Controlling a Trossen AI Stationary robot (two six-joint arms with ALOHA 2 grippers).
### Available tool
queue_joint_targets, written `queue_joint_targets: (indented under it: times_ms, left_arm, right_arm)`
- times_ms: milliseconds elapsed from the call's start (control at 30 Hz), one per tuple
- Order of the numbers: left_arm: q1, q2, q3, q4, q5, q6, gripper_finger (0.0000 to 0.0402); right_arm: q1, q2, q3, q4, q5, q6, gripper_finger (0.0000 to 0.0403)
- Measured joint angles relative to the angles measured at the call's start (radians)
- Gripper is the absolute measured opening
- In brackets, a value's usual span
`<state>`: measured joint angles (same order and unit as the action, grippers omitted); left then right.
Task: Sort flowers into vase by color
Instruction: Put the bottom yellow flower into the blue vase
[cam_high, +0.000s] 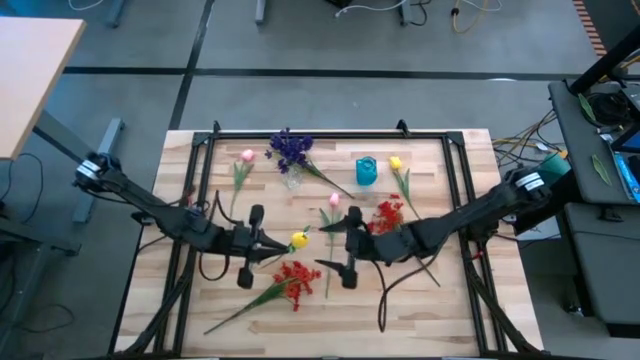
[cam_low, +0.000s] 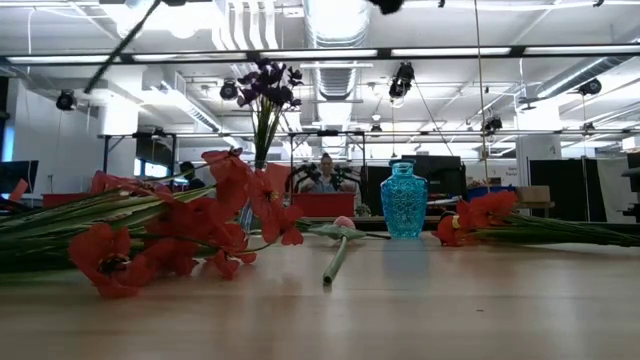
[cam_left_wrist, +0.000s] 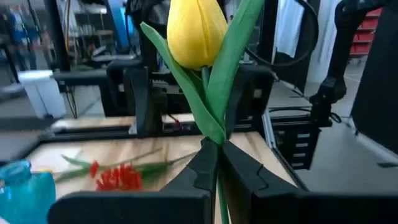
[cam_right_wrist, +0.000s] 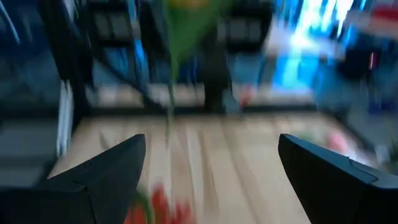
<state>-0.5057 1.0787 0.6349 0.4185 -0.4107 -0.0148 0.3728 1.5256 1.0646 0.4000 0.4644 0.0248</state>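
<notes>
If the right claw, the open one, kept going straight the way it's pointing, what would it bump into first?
Probably the yellow tulip that the left claw holds up by its stem: its green stem hangs straight ahead of the open right claw, though depth is hard to judge.

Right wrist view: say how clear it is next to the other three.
The right wrist view is smeared with blur: the green stem and the table streak, only the fingers keep an outline. The left wrist view is sharp on the yellow tulip, with its background soft. The high view is evenly lit. The low view is crisp on the blue vase under bright ceiling lights.
</notes>
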Motion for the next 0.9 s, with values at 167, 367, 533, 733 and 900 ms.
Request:
queue_joint_targets:
  times_ms: [167,367,533,733,900]
  left_arm:
    - [0.016,0.079,0.004,0.080,-0.049,0.023,0.0000]
    - [0.041,0.199,0.039,0.178,-0.080,0.051,0.0000]
    - [0.048,0.259,0.073,0.207,-0.079,0.059,0.0000]
    - [0.055,0.256,0.076,0.222,-0.079,0.023,0.0011]
    - [0.056,0.235,0.075,0.200,-0.079,0.018,0.0054]
  right_arm:
    - [-0.028,0.028,-0.053,0.280,-0.063,-0.074,0.0358]
    - [-0.072,0.066,-0.030,0.307,-0.161,-0.013,0.0333]
    - [-0.072,0.073,-0.023,0.316,-0.151,-0.016,0.0284]
    - [-0.073,0.070,-0.024,0.316,-0.150,-0.015,0.0153]
    - [-0.072,0.070,-0.024,0.311,-0.155,-0.055,0.0027]
